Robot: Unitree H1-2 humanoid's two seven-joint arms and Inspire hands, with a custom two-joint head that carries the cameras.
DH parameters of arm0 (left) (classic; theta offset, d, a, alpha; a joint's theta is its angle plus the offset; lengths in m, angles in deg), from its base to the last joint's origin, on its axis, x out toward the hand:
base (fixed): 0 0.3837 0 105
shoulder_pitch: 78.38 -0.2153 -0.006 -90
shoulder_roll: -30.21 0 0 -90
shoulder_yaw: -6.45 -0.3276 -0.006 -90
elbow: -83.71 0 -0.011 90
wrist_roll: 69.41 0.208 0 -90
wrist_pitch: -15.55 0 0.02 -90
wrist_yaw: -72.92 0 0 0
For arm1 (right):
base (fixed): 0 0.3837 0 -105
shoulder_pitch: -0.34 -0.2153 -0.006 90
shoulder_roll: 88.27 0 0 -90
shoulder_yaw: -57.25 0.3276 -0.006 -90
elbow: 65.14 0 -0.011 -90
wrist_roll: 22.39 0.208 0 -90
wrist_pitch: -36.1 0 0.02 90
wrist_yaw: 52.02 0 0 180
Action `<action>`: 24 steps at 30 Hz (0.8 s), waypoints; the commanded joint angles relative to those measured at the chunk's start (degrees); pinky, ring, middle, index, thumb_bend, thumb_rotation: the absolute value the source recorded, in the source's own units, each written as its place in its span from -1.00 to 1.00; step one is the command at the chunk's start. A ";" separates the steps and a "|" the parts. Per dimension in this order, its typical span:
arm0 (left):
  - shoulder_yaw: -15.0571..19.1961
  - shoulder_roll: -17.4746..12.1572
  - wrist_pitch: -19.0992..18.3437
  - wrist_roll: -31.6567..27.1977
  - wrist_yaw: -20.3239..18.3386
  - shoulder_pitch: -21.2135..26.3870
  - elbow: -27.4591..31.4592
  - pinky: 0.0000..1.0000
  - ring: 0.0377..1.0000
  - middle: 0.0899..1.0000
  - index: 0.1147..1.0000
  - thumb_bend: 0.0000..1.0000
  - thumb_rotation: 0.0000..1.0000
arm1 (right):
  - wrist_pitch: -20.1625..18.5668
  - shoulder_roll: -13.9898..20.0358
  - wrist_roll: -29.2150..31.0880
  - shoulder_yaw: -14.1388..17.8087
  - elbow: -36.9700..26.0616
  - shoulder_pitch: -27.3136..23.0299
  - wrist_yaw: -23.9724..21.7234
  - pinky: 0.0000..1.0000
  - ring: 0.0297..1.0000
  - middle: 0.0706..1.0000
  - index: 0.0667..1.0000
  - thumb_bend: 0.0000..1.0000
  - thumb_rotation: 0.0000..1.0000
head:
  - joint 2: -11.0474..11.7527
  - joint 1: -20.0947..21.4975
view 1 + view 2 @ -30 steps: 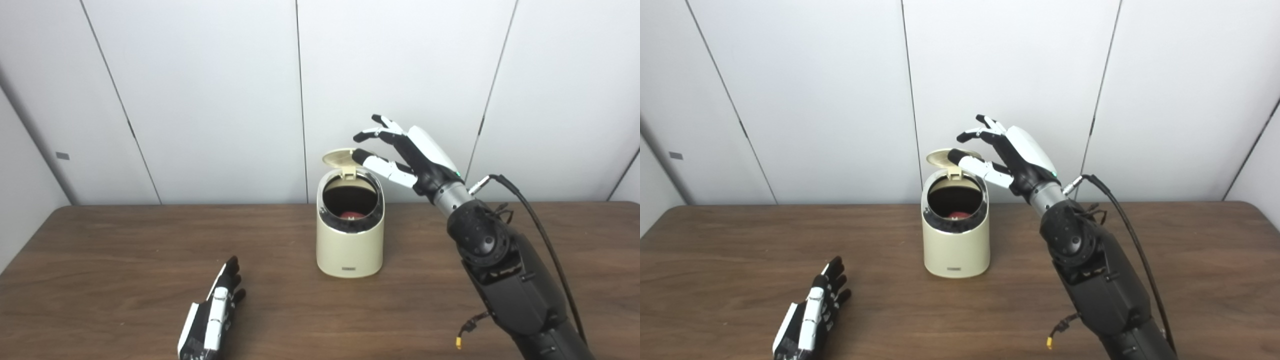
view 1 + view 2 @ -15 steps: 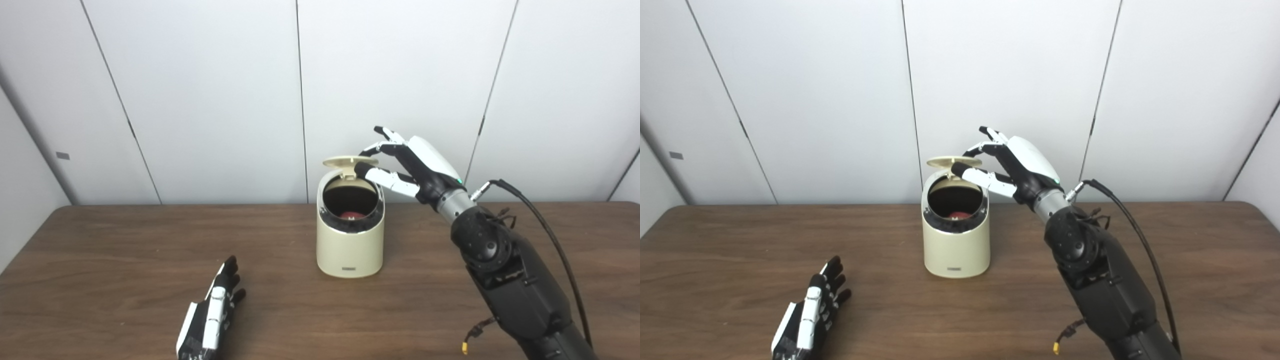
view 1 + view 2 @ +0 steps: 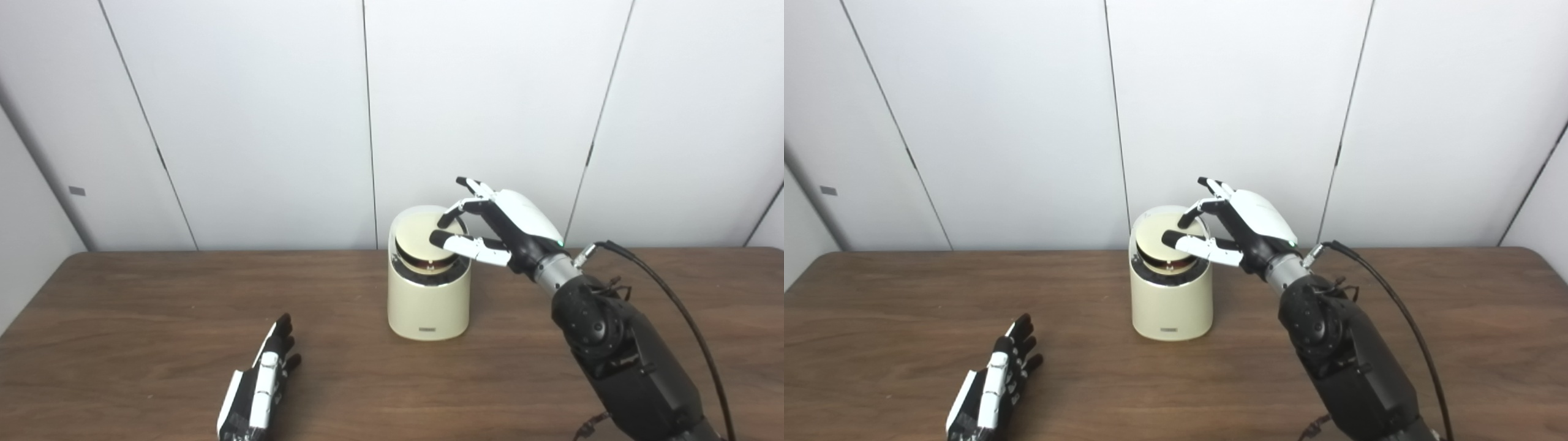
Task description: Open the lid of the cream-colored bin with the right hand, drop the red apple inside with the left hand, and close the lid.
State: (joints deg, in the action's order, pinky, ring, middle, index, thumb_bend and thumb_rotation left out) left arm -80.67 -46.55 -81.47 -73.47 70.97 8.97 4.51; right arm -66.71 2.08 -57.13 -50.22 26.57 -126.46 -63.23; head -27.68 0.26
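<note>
- The step in hand, as I judge it, is closing the lid [image 3: 419, 234] of the cream-colored bin [image 3: 429, 303]; the lid is tipped low over the opening but a dark gap shows under its front edge, so it does not look latched.
- The right hand [image 3: 497, 224] is over the bin's right rim, fingers spread and holding nothing; one fingertip lies on the lid's top near its right side, the others arch above it.
- The red apple is not visible now; only a dark reddish sliver shows in the gap, so I cannot say for sure where the apple lies, though inside the bin is the likely place.
- To do this well, press straight down through the lid near its front edge, opposite the hinge at the back, where the push has most effect.
- Keep the force vertical: a sideways push from the right could slide or tip the bin, which stands free on the worktop [image 3: 153, 318].
- Keep the thumb clear of the rim so it is not caught between lid and ring.
- Press until the front gap is gone all round, then lift the hand straight up without dragging the lid back open.
- The left hand [image 3: 260, 383] is held above the worktop near the front edge, fingers apart and empty, well apart from the bin; it need not move.
</note>
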 commanded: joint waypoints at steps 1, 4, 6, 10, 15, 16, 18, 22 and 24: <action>-0.33 -0.29 -0.57 0.96 0.32 0.51 0.63 1.00 1.00 1.00 1.00 0.32 1.00 | 2.01 1.14 -0.56 0.00 -1.98 -1.18 -0.12 1.00 1.00 0.96 0.20 0.25 0.89 | -0.04 0.01; -0.29 -0.16 -0.68 0.59 0.31 0.47 0.73 1.00 1.00 1.00 1.00 0.31 1.00 | 1.64 1.17 -0.66 -0.04 -2.33 -0.62 -0.66 1.00 1.00 0.97 0.23 0.25 0.88 | -0.13 -0.07; -0.23 -0.02 -1.15 0.33 0.35 0.42 1.01 1.00 1.00 1.00 1.00 0.31 1.00 | 1.79 1.19 -0.77 -0.09 -2.30 -0.34 -0.73 1.00 1.00 0.97 0.25 0.25 0.88 | -0.13 -0.07; -0.27 -0.08 -1.26 0.71 0.49 0.39 1.29 1.00 1.00 1.00 1.00 0.32 1.00 | 2.31 1.41 -0.92 -0.40 -2.54 0.16 -0.73 1.00 1.00 0.97 0.26 0.25 0.88 | -0.43 -0.21; -0.14 -0.10 -0.87 0.26 0.36 0.36 1.25 1.00 1.00 1.00 1.00 0.31 1.00 | 2.53 1.50 -1.23 -0.49 -3.30 0.66 -0.96 1.00 1.00 0.97 0.26 0.22 0.87 | -0.57 -0.13; -0.14 -0.08 -1.05 0.25 0.38 0.36 1.31 1.00 1.00 1.00 1.00 0.31 1.00 | 2.50 1.50 -1.34 -0.55 -3.40 0.73 -1.02 1.00 1.00 0.97 0.27 0.21 0.86 | -0.57 -0.13; -0.16 -0.06 -1.34 0.23 0.39 0.37 1.39 1.00 1.00 1.00 1.00 0.32 1.00 | 2.37 1.55 -1.77 -0.84 -3.60 0.81 -1.34 1.00 1.00 0.97 0.29 0.21 0.87 | -0.57 -0.13; -0.16 -0.12 -1.11 0.15 0.29 0.36 1.24 1.00 1.00 1.00 1.00 0.32 1.00 | 2.38 1.85 -3.58 -1.90 -3.93 0.96 -1.89 1.00 1.00 0.98 0.32 0.21 0.85 | -0.73 -0.09; 0.00 0.21 -0.91 -0.09 0.50 0.37 1.18 1.00 1.00 1.00 1.00 0.32 0.99 | 2.84 2.28 -5.23 -2.80 -4.06 1.01 -1.89 1.00 1.00 0.97 0.32 0.21 0.84 | -0.77 -0.14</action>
State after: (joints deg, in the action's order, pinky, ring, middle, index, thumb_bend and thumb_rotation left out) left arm -80.66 -46.47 -82.23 -73.56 71.13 8.96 4.69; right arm -65.07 3.69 -61.18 -52.51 23.88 -124.34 -64.41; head -28.39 0.09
